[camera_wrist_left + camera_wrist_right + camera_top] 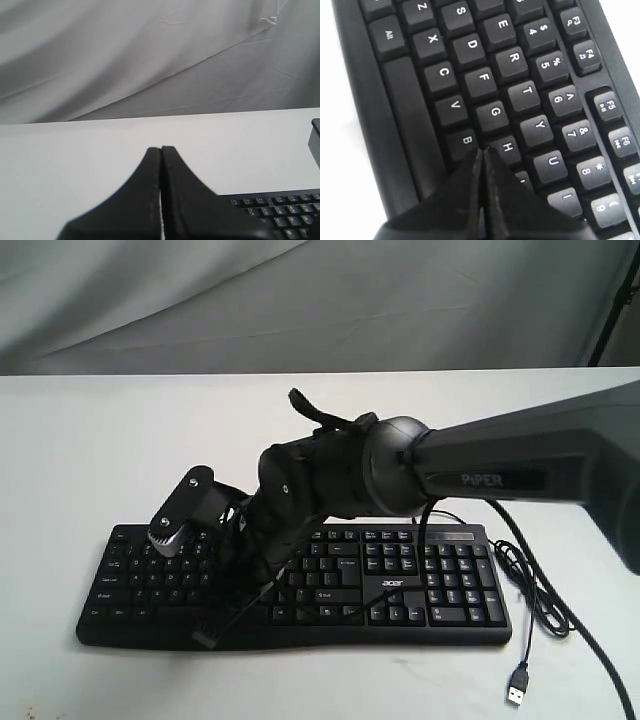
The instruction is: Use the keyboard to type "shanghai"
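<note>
The black keyboard (430, 585) with white legends lies across the front of the white table (90, 440). My right arm (480, 475) reaches in from the right and bends down over the keyboard's letter keys. My right gripper (482, 151) is shut, and its tip sits at the edge of the H key (508, 147), beside the B key (465, 141). Whether it presses a key does not show. My left gripper (161, 148) is shut on nothing and hovers over bare table, with a corner of the keyboard (280, 212) off to one side. It does not show in the exterior view.
The keyboard's black cable (535, 600) loops on the table to its right and ends in a loose USB plug (516, 690) near the front edge. A grey cloth backdrop (300, 300) hangs behind the table.
</note>
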You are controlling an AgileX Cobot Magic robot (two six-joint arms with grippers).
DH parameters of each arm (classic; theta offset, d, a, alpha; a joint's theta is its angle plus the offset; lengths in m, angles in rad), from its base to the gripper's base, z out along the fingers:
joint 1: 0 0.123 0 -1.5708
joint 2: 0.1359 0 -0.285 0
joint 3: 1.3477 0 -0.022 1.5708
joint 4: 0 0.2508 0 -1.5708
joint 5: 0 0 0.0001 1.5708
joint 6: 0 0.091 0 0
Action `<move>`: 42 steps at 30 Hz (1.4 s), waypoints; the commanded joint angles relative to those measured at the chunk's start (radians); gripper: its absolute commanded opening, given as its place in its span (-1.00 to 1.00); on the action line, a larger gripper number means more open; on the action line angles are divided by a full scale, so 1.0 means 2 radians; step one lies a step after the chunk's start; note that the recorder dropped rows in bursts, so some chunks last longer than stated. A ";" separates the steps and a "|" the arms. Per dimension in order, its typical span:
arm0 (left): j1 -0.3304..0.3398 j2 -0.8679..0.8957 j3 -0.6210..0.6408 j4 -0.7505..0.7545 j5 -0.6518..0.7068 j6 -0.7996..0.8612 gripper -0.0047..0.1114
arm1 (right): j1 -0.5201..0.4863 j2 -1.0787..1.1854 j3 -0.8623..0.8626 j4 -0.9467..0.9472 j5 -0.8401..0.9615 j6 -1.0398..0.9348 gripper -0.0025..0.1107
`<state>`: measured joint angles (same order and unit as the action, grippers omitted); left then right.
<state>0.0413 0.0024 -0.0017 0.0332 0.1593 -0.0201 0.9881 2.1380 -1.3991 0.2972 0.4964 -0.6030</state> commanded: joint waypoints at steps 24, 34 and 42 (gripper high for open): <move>-0.003 -0.001 0.001 0.000 -0.003 -0.001 -0.92 | 0.001 0.020 -0.072 -0.005 0.020 -0.010 -0.96; -0.003 -0.001 0.001 0.000 -0.003 -0.001 -0.92 | 0.001 0.040 -0.072 0.031 0.020 -0.038 -0.96; -0.003 -0.001 0.001 0.000 -0.003 -0.001 -0.92 | 0.001 0.040 -0.072 0.031 0.019 -0.040 -0.96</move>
<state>0.0413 0.0024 -0.0017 0.0332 0.1593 -0.0201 0.9881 2.2190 -1.5371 0.3544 0.5349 -0.6759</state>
